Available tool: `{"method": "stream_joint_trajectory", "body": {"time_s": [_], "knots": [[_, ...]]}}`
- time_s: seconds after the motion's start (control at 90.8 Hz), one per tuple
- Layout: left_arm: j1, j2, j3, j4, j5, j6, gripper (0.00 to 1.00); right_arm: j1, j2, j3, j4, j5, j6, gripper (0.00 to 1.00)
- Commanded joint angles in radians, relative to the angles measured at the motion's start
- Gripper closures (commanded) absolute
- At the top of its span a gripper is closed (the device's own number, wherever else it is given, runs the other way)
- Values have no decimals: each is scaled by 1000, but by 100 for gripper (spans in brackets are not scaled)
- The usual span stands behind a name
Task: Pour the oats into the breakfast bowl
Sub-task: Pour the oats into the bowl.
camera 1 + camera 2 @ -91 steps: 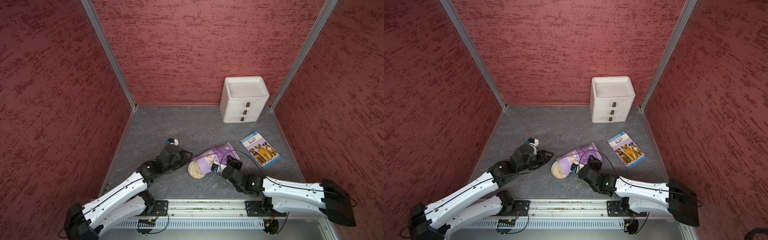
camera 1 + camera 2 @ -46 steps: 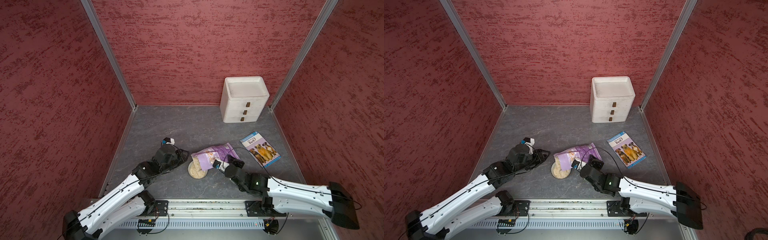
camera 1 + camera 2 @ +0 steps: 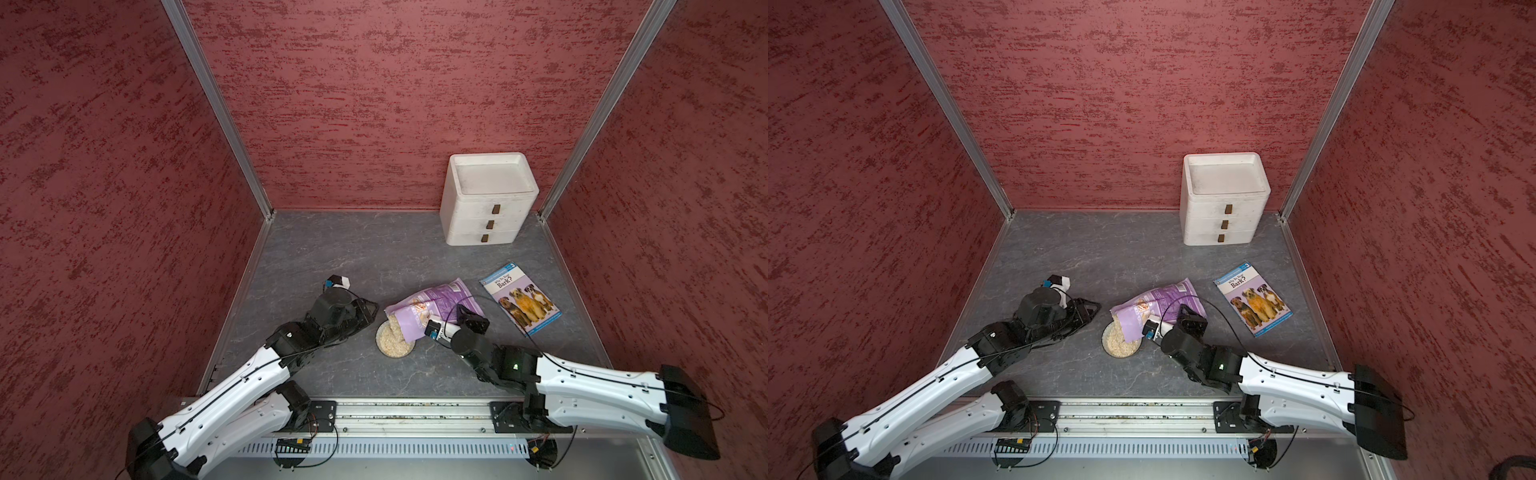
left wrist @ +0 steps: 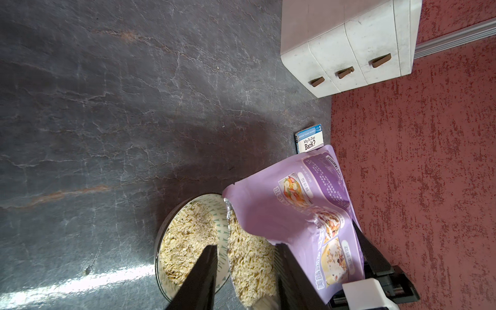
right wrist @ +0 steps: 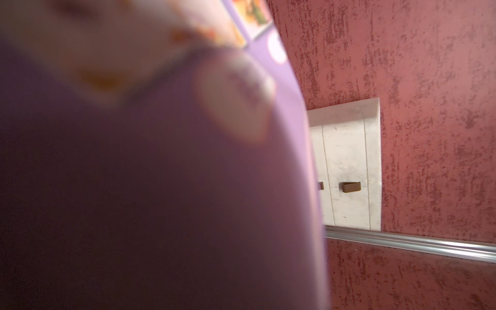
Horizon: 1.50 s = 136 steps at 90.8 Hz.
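The lilac pouch (image 3: 432,301) (image 3: 1163,299) hangs tilted, its open mouth down over the breakfast bowl (image 3: 377,338) (image 3: 1104,338). My right gripper (image 3: 465,313) (image 3: 1187,316) is shut on the pouch's lower part. The pouch (image 5: 161,188) fills the right wrist view and hides the fingers there. Pale oats (image 4: 185,236) lie heaped in the bowl (image 4: 222,222), and more show in the pouch (image 4: 268,209) mouth. My left gripper (image 3: 372,311) (image 4: 245,247) is open just left of the pouch mouth, above the bowl's edge, holding nothing.
A white three-drawer box (image 3: 488,199) stands at the back right by the wall. A blue dog book (image 3: 519,297) lies flat to the right of the pouch. Red walls close three sides; the metal rail (image 3: 415,409) runs along the front.
The right arm has shifted slightly and raised the pouch's bottom, with the mouth staying over the bowl. The left arm has eased a little to the left.
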<state>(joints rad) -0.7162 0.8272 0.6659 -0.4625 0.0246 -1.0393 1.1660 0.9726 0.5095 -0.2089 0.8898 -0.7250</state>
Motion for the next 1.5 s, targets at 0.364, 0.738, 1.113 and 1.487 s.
{"method": "stream_joint_trajectory", "body": {"time_s": [0.364, 0.738, 1.113, 1.487], "knots": [[-50, 98, -3, 110, 36, -22, 62, -22, 21, -30, 388, 117, -301, 100], [-98, 153, -6, 165, 31, -37, 62, -35, 42, -58, 470, 119, -421, 100], [-116, 183, -9, 189, 32, -44, 62, -38, 52, -80, 581, 115, -539, 100], [-128, 202, -11, 203, 29, -46, 62, -40, 59, -97, 645, 93, -638, 100]]}}
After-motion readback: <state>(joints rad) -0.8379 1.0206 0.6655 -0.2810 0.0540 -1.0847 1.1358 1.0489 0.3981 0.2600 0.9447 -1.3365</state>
